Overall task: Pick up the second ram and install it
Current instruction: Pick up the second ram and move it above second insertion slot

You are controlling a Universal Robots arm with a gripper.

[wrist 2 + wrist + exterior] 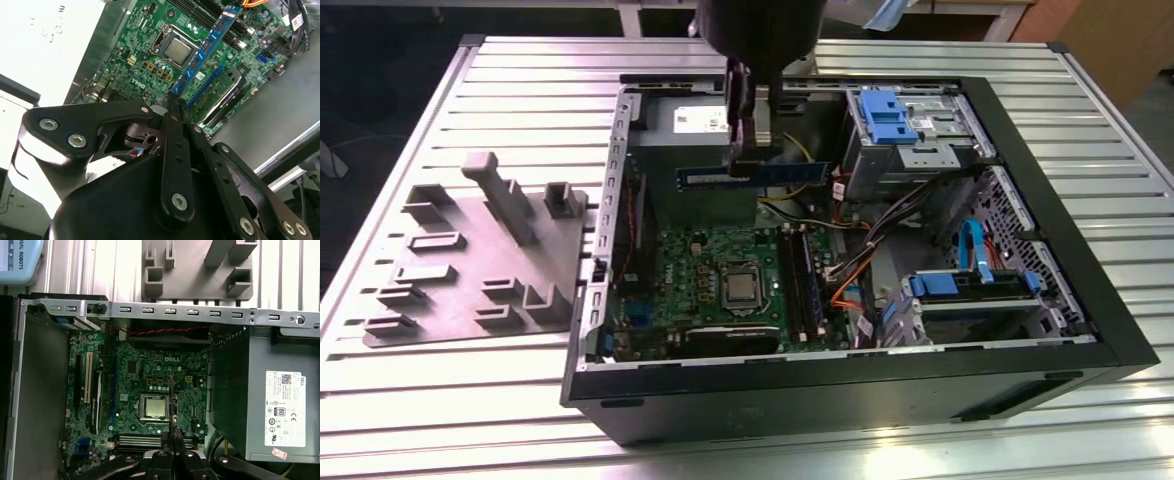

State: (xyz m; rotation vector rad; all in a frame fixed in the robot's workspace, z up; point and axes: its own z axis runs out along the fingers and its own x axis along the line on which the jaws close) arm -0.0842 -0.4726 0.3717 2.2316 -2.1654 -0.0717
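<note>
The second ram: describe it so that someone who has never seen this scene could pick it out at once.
Find the open computer case on the slatted table. Above its green motherboard the gripper holds the second ram in its jaws. It is the one narrow blue stick lifted in the air, not seated in a slot.

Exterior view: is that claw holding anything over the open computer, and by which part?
Yes: the gripper is shut on the second ram, a bluish-green stick, pinched near the middle of its length, above the motherboard.
</note>
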